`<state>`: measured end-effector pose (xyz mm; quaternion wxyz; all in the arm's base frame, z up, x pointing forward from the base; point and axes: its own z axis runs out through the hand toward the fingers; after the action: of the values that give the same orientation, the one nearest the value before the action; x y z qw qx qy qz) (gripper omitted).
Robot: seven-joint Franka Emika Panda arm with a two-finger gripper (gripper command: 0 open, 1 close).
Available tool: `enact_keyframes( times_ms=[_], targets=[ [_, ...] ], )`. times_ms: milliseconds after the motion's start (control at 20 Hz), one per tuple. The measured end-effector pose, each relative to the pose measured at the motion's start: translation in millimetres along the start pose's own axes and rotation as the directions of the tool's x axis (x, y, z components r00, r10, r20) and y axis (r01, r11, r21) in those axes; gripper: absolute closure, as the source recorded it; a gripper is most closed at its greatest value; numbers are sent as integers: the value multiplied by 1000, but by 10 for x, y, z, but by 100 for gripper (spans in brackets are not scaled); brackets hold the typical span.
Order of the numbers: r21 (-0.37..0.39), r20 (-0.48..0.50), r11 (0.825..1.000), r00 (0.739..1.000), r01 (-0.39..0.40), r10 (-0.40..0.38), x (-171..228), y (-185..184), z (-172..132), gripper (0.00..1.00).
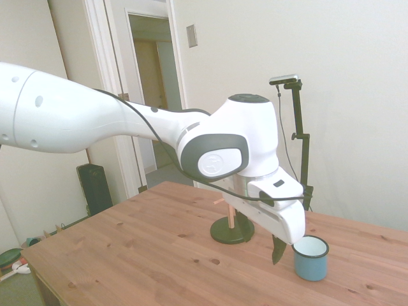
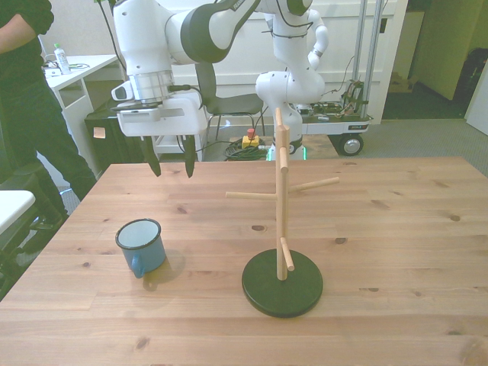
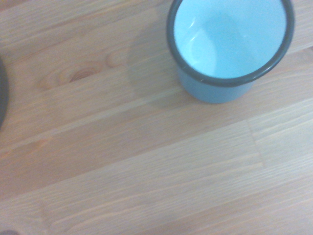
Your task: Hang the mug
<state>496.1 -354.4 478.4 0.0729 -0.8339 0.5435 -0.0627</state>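
The mug [image 2: 142, 245] stands upright on the bench [image 2: 396, 229], mouth up, its handle turned toward 6 o'clock in the front view. The gripper [image 2: 171, 166] hangs above the bench with its fingers parted fairly wide and holding nothing, pointing straight down. In the front view the mug lies at about 7 o'clock from the gripper, apart from it and lower. In the side view it sits just beside the gripper at 4 o'clock. The peg tree [image 2: 283, 229] stands at 3 o'clock from the mug, well apart. Reaching the mug likely calls for a short shift and a descent.
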Motion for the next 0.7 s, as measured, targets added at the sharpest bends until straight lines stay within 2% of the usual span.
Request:
enact_keyframes(
  times_ms=[200, 700],
  targets=[
    [-8, -10, 1000, 1000, -17, 17, 239, -39, -15, 0],
    [-6, -44, 999, 998, -40, 40, 701, -201, 173, 0]
  ],
)
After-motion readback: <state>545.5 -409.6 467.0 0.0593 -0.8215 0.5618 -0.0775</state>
